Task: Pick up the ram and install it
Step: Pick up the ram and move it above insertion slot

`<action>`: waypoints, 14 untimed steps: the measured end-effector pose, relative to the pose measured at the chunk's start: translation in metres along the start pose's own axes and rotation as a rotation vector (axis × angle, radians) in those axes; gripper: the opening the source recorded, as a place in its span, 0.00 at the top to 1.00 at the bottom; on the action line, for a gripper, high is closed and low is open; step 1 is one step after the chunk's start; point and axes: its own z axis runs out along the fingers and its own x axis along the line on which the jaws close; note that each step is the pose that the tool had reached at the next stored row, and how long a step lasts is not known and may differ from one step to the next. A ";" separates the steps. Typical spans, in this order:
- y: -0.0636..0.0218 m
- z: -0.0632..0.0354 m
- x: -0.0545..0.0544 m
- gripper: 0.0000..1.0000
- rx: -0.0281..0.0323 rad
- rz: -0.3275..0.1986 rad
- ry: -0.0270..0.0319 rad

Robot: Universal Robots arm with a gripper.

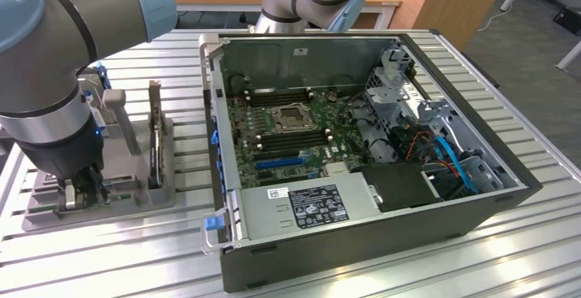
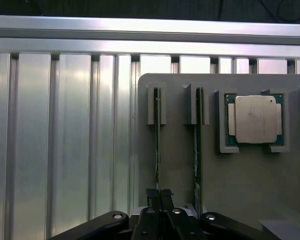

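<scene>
Ram [image 2: 157, 145] stood on edge in a slot of the gray holder [image 2: 176, 155], lower left of exterior view. Hand [image 2: 160, 196] pinched narrow on its thin upper edge. Likely light, stiff, fragile; best held by bare board edges, not chips.

Ribbed silver table [image 2: 65, 150]; plain grey holder [image 2: 177, 160]; silver processor [image 2: 255, 119] (green rim); dark ram [image 2: 157, 150]; black gripper [image 2: 160, 193]; green motherboard [image 1: 272, 140], blue cables [image 1: 451, 158].

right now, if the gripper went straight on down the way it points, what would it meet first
Most likely the ram: the gripper looks shut on that upright stick, so going on would probably press it into the grey holder below.
</scene>
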 end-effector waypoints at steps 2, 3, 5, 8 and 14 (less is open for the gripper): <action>0.0001 -0.0024 0.000 0.88 0.0000 0.000 0.0005; 0.0002 -0.0037 0.000 0.88 0.0000 0.000 0.0008; 0.0003 -0.0065 0.000 0.88 0.0000 0.000 0.0011; 0.0006 -0.0125 0.000 0.88 0.0000 0.000 0.0016; 0.0014 -0.0286 -0.001 0.88 0.0000 0.000 0.0023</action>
